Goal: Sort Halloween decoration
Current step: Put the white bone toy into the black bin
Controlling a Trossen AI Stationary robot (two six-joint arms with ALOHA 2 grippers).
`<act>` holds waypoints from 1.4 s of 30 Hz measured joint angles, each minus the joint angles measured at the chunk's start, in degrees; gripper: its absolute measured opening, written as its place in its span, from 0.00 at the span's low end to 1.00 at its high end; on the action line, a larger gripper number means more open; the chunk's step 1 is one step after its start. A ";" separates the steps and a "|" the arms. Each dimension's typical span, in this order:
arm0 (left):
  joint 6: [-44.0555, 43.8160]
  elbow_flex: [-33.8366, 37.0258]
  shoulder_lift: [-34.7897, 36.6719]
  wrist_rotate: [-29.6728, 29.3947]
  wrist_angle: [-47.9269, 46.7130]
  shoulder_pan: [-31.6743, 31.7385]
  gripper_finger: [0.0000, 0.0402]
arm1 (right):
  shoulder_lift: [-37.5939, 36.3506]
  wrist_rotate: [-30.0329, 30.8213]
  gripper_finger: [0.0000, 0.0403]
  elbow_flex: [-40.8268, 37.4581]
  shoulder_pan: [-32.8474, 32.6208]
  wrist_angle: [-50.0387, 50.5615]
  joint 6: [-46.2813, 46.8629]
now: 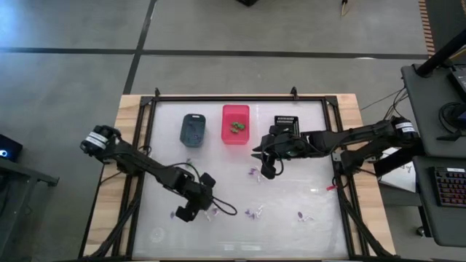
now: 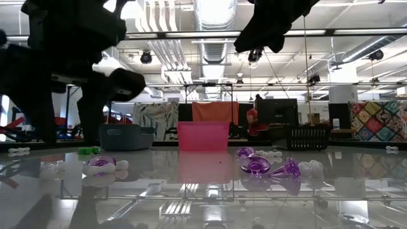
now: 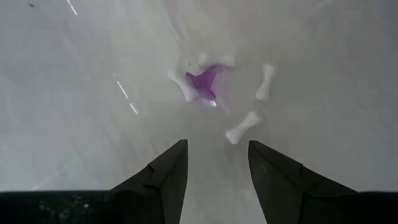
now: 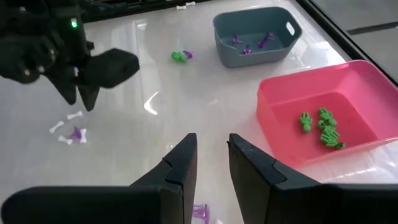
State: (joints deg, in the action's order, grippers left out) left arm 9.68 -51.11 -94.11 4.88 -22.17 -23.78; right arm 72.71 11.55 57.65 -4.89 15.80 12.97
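Observation:
The Halloween decoration lies scattered on the glossy white table point(image 1: 240, 233). A purple trinket point(image 3: 204, 82) and small white bones point(image 3: 244, 127) rest flat just ahead of my left gripper point(image 3: 217, 155), which hovers open above them near the table's front left point(image 1: 188, 211). My right gripper point(image 4: 211, 146) hangs open and holds nothing above mid-table point(image 1: 266, 169), over a purple trinket point(image 4: 200, 213). Green trinkets point(image 4: 320, 127) lie in the pink bin point(image 4: 367, 81), purple ones point(image 4: 255, 42) in the blue-grey bin point(image 4: 283, 50).
A black bin point(image 1: 286, 124) stands to the right of the pink bin point(image 1: 235, 124) at the back. A green trinket point(image 4: 179, 56) lies before the blue-grey bin point(image 1: 193, 129). More purple trinkets point(image 1: 253, 212) point(image 1: 301, 216) lie near the front. Cables point(image 1: 226, 209) trail from the left arm.

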 joint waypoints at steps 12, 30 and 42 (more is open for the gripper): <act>1.88 -2.88 -6.77 -1.02 -0.76 -1.92 0.30 | 0.02 0.00 0.18 0.00 0.00 0.54 0.05; 2.79 -3.13 -6.09 -2.03 0.34 -2.78 0.29 | 0.02 0.00 0.18 0.00 0.00 0.51 0.07; 2.73 -3.10 -6.09 -1.91 0.37 -2.81 0.14 | 0.02 0.02 0.18 0.00 0.00 0.51 -0.04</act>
State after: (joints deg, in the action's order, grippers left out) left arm 12.40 -54.22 -100.20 2.97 -21.80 -26.59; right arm 72.73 11.57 57.65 -4.89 16.32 12.93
